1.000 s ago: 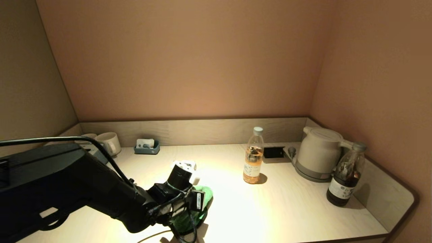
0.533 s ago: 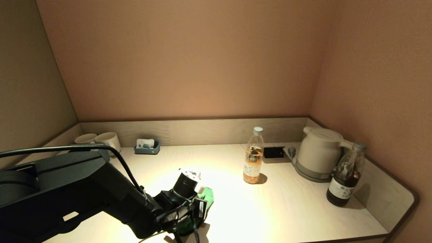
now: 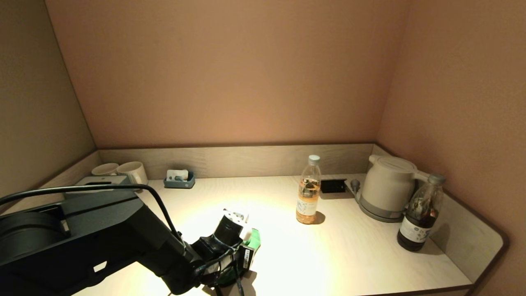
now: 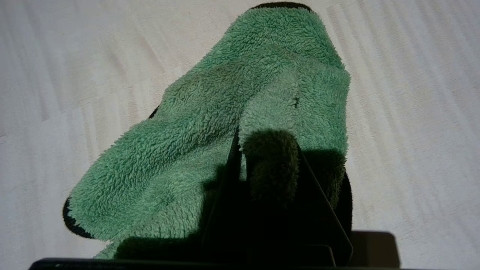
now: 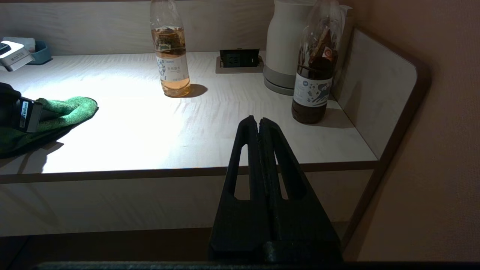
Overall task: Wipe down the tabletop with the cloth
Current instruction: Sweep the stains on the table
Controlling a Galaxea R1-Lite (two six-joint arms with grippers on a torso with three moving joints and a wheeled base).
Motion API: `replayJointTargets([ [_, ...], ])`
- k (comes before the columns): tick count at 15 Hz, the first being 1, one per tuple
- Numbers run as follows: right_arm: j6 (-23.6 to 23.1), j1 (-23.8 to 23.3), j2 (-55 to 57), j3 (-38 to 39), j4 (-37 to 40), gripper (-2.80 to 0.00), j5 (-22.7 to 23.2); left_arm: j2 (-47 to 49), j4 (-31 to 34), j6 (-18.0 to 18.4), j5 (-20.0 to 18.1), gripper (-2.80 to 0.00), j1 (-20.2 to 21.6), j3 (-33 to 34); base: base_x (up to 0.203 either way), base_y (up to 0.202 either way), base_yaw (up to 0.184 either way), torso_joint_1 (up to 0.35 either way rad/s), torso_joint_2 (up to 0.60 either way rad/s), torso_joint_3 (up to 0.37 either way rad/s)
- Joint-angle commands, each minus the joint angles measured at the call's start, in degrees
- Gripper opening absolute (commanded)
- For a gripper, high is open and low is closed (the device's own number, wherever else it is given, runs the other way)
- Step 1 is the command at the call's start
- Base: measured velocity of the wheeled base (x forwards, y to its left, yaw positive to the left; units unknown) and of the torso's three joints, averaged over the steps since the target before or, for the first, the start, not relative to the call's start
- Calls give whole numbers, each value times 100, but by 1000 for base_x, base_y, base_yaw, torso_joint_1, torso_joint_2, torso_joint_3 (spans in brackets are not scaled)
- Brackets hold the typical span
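Observation:
A fluffy green cloth (image 4: 210,123) lies on the pale wooden tabletop (image 3: 349,255) near its front edge, left of centre. It also shows in the head view (image 3: 253,238) and in the right wrist view (image 5: 63,110). My left gripper (image 4: 268,146) is shut on a fold of the cloth and presses it on the table; in the head view the left gripper (image 3: 240,257) is mostly hidden by the arm. My right gripper (image 5: 258,122) is shut and empty, parked in front of the table, out of the head view.
A bottle of amber drink (image 3: 309,193) stands mid-table. A white kettle (image 3: 386,185) and a dark bottle (image 3: 421,213) stand at the right. A socket box (image 3: 333,186), a small blue tray (image 3: 179,179) and two mugs (image 3: 131,172) line the back.
My left arm has pressed the cloth down onto the table. Less of the cloth shows past the wrist. The right arm has not moved.

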Motion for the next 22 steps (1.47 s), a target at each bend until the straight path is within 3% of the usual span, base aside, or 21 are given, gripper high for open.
replayJointTargets([
  [1, -1, 2, 7, 0, -4, -280, 1, 125, -97, 9, 2, -280, 0, 33, 0, 0, 0, 0, 0, 0],
  [3, -1, 2, 7, 0, -4, -280, 1, 117, -462, 66, -7, -280, 0, 215, 0, 0, 0, 0, 0, 0],
  [6, -1, 2, 7, 0, -4, -280, 1, 125, -484, 106, -7, -280, -9, 261, 0, 0, 0, 0, 0, 0],
  [9, -1, 2, 7, 0, -4, -280, 1, -51, -493, 132, 424, -280, 158, 507, 0, 0, 0, 0, 0, 0],
  [11, -1, 2, 7, 0, -4, -280, 1, -51, -493, 132, 424, -280, 158, 507, 0, 0, 0, 0, 0, 0],
  [12, -1, 2, 7, 0, -4, -280, 1, -156, -504, 109, 443, -280, 290, 636, 0, 0, 0, 0, 0, 0],
  [14, -1, 2, 7, 0, -4, -280, 1, -554, -653, 90, 471, -280, 997, 1016, 0, 0, 0, 0, 0, 0],
  [16, -1, 2, 7, 0, -4, -280, 1, -701, -967, 113, 493, -280, 1346, 1237, 0, 0, 0, 0, 0, 0],
  [22, -1, 2, 7, 0, -4, -280, 1, -596, -890, 140, 511, -280, 1283, 613, 0, 0, 0, 0, 0, 0],
])
